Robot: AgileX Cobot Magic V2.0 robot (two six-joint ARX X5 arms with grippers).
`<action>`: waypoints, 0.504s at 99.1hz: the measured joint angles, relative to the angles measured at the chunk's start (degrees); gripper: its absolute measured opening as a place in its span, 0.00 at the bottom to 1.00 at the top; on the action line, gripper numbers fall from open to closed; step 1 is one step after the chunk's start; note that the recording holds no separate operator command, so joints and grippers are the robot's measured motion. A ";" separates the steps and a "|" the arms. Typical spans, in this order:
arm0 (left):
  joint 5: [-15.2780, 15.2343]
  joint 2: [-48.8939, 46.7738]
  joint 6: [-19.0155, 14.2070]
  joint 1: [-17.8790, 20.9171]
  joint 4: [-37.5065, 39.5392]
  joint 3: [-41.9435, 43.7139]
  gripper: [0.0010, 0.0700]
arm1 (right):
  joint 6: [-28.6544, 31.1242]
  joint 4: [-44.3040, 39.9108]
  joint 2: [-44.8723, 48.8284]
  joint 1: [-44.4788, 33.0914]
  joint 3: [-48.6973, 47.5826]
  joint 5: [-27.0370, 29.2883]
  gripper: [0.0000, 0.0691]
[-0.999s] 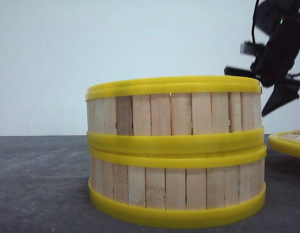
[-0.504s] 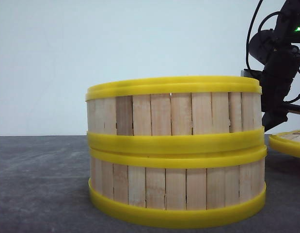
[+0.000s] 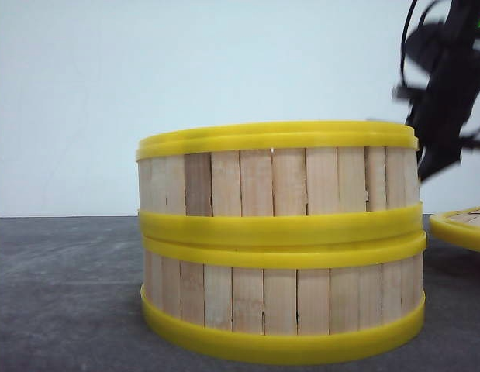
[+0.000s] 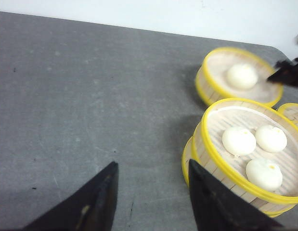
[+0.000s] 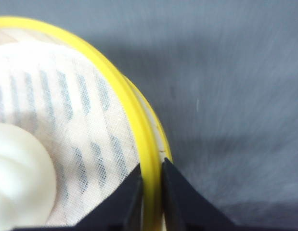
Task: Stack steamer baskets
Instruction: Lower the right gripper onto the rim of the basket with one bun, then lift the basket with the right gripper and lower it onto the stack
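Two steamer baskets stand stacked, the top basket (image 3: 278,180) on the bottom basket (image 3: 282,301). In the left wrist view the top basket (image 4: 212,156) holds three white buns. A third steamer basket (image 4: 202,89) with one bun sits beyond the stack. My right gripper (image 5: 151,164) is shut on that basket's yellow rim (image 5: 139,120), one finger inside and one outside. The right gripper (image 4: 286,74) looks blurred at the basket's far rim. From the front the stack hides this basket. My left gripper (image 4: 152,163) hangs open over bare table beside the stack, holding nothing.
A flat yellow-rimmed lid (image 3: 463,226) lies on the grey table (image 3: 61,294) right of the stack, and its edge (image 4: 294,110) shows in the left wrist view. The right arm (image 3: 443,101) hangs blurred above the stack's right side. A pale wall stands behind.
The right arm has shifted at the stack's upper right, first lower and then back up, and is now motion-blurred. The two stacked baskets and the lid have not moved.
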 joint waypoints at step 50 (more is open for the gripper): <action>-1.29 0.00 1.97 0.00 0.00 0.00 0.38 | -8.96 -20.15 -25.44 4.59 2.95 -14.43 0.04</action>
